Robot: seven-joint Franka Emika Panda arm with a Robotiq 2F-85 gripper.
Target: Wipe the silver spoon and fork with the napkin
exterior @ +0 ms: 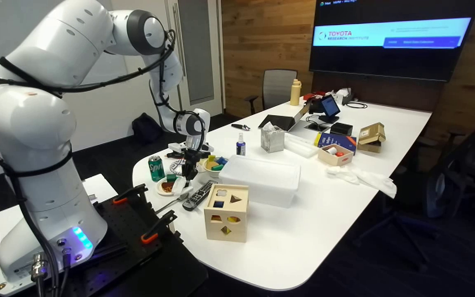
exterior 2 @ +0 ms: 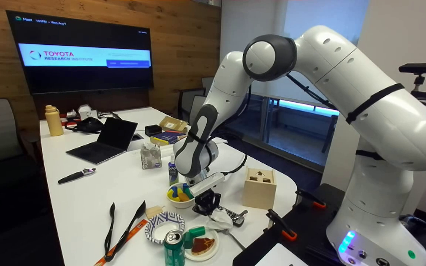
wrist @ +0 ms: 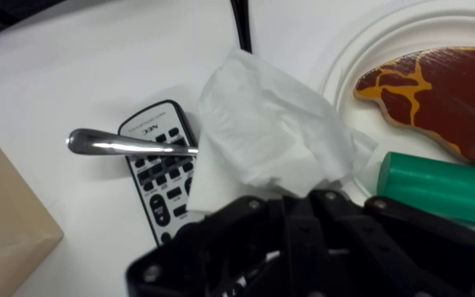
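2 utensil handles (wrist: 132, 145) stick out from napkin (wrist: 268, 128); my end effector (wrist: 301, 198) is clenched on it. Wipe prob. midway, neither confirmed done; release TBD.

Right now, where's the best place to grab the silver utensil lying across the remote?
I'd take its bare handle near the rounded free end, coming from above on the side toward the wooden box, pinching across the narrow width. That end juts past the remote and looks slightly raised, while the napkin covers the other end.
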